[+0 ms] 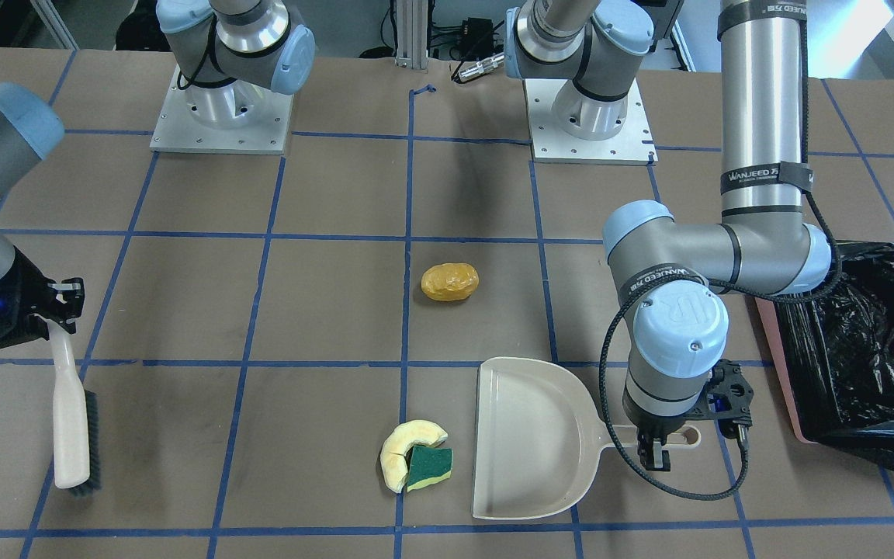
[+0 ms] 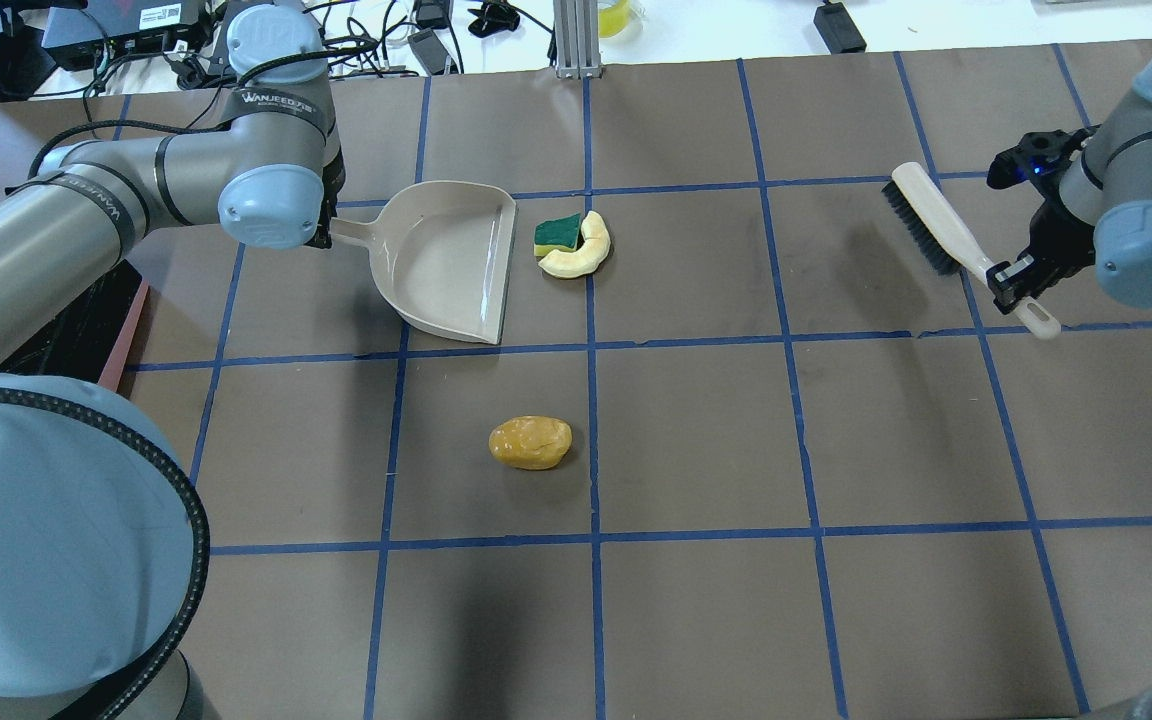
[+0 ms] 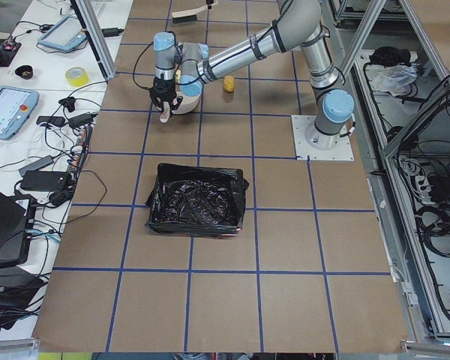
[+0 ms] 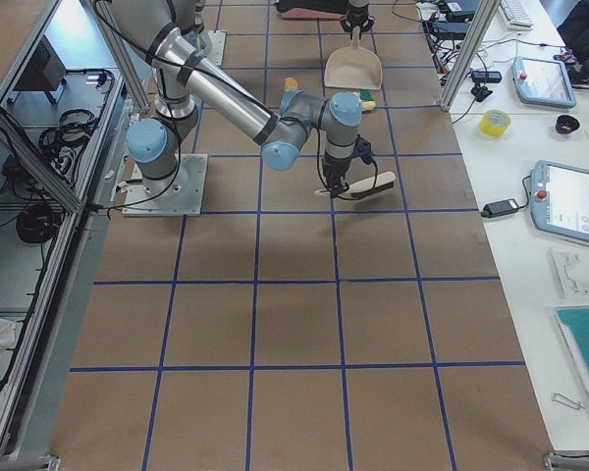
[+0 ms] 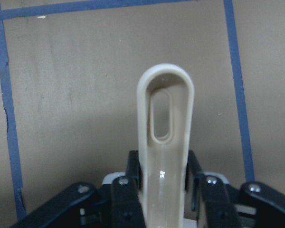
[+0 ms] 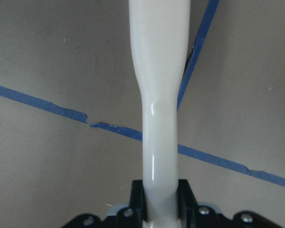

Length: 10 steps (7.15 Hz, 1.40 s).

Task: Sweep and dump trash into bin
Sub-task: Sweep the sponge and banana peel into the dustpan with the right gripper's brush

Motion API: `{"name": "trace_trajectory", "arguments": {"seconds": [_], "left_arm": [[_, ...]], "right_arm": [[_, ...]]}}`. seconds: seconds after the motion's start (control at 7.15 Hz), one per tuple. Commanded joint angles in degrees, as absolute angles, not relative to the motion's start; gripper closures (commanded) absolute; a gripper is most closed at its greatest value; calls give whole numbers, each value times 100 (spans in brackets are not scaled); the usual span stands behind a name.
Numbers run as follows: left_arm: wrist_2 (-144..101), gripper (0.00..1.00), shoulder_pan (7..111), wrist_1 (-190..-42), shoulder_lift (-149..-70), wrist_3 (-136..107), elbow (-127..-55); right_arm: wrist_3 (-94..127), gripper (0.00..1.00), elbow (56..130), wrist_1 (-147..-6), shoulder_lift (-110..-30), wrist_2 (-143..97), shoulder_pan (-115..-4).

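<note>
Three loose items lie on the table [image 1: 323, 310], all on the open-mouth side of the dustpan [image 1: 528, 435].

1. The pale yellow crescent slice [image 1: 400, 450] lies just beside the dustpan's straight front edge.
2. The green-and-yellow sponge block [image 1: 429, 467] sits in the curve of the crescent slice, touching it, and is nearest the dustpan's mouth.
3. The yellow-orange potato-shaped lump [image 1: 449, 281] lies apart from the dustpan, off its mouth corner on the side toward my bases.

My left gripper [image 1: 655, 454] is clamped narrowly on the dustpan's handle, just short of the hanging slot. The dustpan lies face up.

The bin [image 1: 866, 349], pink with a black bag, stands beyond the dustpan's handle end.

My right gripper [image 1: 59, 310] is closed on the handle of the brush [image 1: 73, 423], well apart from the dustpan, past the three items. I cannot tell whether the bristles touch the table.
</note>
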<state>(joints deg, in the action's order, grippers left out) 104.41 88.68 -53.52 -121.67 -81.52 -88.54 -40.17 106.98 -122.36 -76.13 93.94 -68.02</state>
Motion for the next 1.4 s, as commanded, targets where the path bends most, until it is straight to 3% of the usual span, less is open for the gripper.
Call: {"name": "trace_trajectory", "arguments": {"seconds": [0.0,0.42,1.26], "left_arm": [[10450,100,8868,-5344,-12182,-8147,-8851],[10485,100,8868,-5344,-12182,-8147,-8859],[10485,100,8868,-5318,-12164,-8156,-8851]], "right_arm": [[-2897,88,10259,-11631,-7682,9526,-7405],[-298,89,9643,-10961,-7236,9659,-9126],[1889,96,8334,-11452,-5433,9145,-11370]]}}
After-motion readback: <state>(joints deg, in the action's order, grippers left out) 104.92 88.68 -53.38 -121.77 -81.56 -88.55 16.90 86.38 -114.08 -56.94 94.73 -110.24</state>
